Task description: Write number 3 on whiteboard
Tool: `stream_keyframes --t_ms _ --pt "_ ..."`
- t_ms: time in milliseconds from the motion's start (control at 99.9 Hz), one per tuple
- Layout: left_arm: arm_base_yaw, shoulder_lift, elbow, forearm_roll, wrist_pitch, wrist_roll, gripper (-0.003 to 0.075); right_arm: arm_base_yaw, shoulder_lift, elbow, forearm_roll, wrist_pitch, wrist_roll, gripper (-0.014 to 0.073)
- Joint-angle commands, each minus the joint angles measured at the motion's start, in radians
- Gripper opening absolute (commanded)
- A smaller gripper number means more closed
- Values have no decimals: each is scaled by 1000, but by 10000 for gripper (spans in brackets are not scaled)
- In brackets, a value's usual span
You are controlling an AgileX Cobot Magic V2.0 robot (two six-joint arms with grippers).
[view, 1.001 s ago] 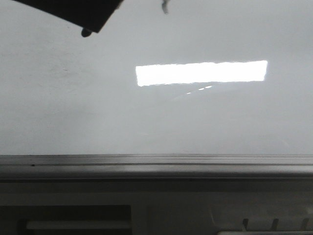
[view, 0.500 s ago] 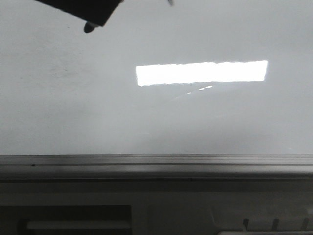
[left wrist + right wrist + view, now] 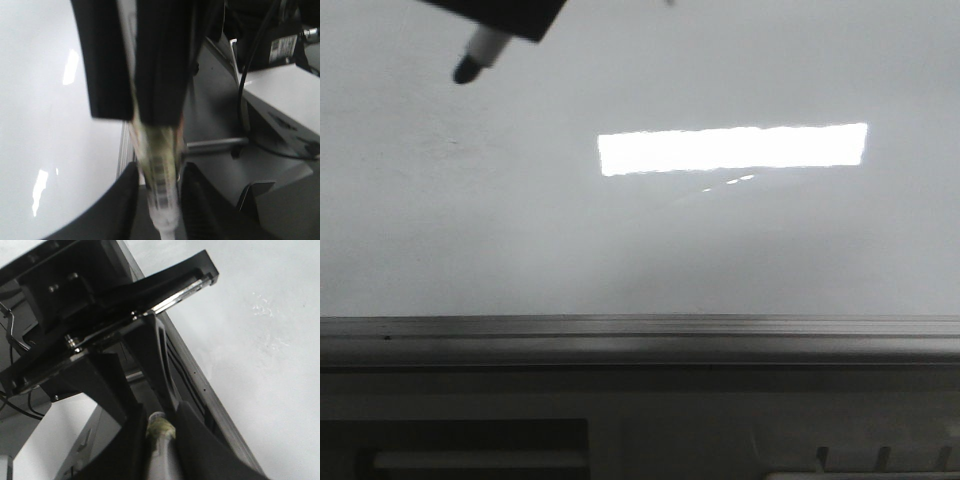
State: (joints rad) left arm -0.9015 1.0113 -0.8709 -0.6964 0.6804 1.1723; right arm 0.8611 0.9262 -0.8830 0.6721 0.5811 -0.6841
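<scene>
The whiteboard (image 3: 640, 240) fills most of the front view, and no number 3 shows on it in any view. At the top left a dark gripper (image 3: 505, 12), my left, holds a marker (image 3: 480, 52) whose dark tip points down-left, clear of the board. In the left wrist view my left gripper (image 3: 159, 200) is shut on the yellow-green, barcoded marker (image 3: 159, 175), with the board (image 3: 40, 125) beside it. My right gripper (image 3: 159, 440) is shut on a grey-white cylinder with a yellow-green end (image 3: 160, 430), apparently the marker cap. It is beside the board (image 3: 260, 340) and out of the front view.
A bright rectangular glare (image 3: 732, 148) lies on the board. A grey metal rail (image 3: 640, 335) edges the board at the front, with a slotted grey ledge (image 3: 470, 450) below it. The rail also shows in the right wrist view (image 3: 200, 385). Cables and a device (image 3: 280, 50) lie off the board.
The marker tip has come further out from under the dark gripper, down and to the left. A small dark thing at the top edge has moved up, almost out of view.
</scene>
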Motion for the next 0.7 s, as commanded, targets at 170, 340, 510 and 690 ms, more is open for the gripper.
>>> stream_keyframes --t_ms 170,340,510,690 --pt "-6 -184 -38 -63 -85 -182 517 -2 1 -33 9 -168 1 -60" --pt "-6 -414 -35 112 -126 -397 327 -5 6 -33 -111 -335 1 -60" --pt "-6 -634 -32 451 -108 -801 119 -45 53 -33 -170 -457 1 -60" --pt "-6 -796 -6 549 -57 -922 -21 -141 147 -73 -170 -444 1 -60"
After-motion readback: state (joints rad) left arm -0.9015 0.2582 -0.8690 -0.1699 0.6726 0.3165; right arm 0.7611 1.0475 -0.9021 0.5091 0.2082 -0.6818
